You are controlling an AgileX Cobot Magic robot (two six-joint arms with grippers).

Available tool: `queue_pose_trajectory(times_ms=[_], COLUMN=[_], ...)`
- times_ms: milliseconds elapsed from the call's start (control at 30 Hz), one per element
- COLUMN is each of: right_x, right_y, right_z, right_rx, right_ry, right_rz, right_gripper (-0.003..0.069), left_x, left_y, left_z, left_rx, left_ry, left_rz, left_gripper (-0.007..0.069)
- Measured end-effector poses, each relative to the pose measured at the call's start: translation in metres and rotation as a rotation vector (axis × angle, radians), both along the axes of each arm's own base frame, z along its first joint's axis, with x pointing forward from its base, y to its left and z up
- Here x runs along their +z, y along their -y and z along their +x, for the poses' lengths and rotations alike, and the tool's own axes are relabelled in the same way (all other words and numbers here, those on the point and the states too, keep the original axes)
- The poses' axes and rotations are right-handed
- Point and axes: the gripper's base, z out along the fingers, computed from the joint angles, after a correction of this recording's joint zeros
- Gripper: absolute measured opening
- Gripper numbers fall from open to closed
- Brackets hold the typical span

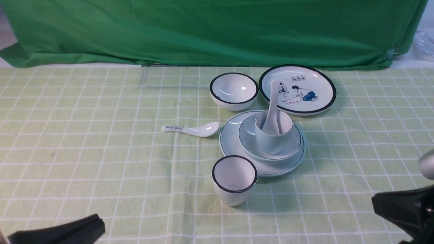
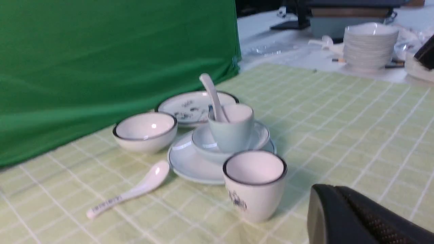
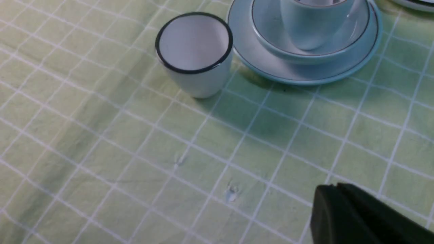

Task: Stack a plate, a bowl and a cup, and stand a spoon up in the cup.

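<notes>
Right of centre in the front view: plate (image 1: 230,142) flat on the surface (image 1: 101,162), bowl (image 1: 291,145) nested on it, cup (image 1: 271,142) upright in the bowl, spoon (image 1: 273,108) standing in the cup, handle leaning up and back. Just beside the plate's near edge, black-rimmed cup (image 1: 234,179). Lower left corner: left tool (image 1: 61,232), empty, spread or pressed together impossible to tell. Lower right edge: right tool (image 1: 405,210), empty too, likewise unclear.
</notes>
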Motion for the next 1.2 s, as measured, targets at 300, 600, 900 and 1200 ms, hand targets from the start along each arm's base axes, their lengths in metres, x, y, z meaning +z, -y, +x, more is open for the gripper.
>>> queue_pose_trajectory(times_ms=[300, 600, 900, 1200], right_x=[0.008, -0.016, -0.117, -0.118], right_y=[0.008, 0.042, 0.064, 0.064], right_z=[-0.013, -0.023, -0.059, -0.059], right_rx=[0.003, -0.190, -0.362, -0.369], right_ry=[0.041, 0.210, 0.414, 0.415], right_rz=[0.025, -0.013, 0.008, 0.022], right_gripper=[0.0036, 0.0017, 0.0018, 0.0029], left_x=[-0.049, -0.053, -0.053, -0.053], left_y=[-0.002, -0.002, -0.002, -0.002], left_z=[-0.003, -0.005, -0.005, -0.005], left_rx=[-0.015, -0.029, -0.032, -0.033], left_ry=[-0.128, -0.141, -0.131, -0.133], left_rz=[0.147, 0.202, 0.215, 0.215], left_gripper=[0.0001, 0.0001, 0.0001, 0.0001])
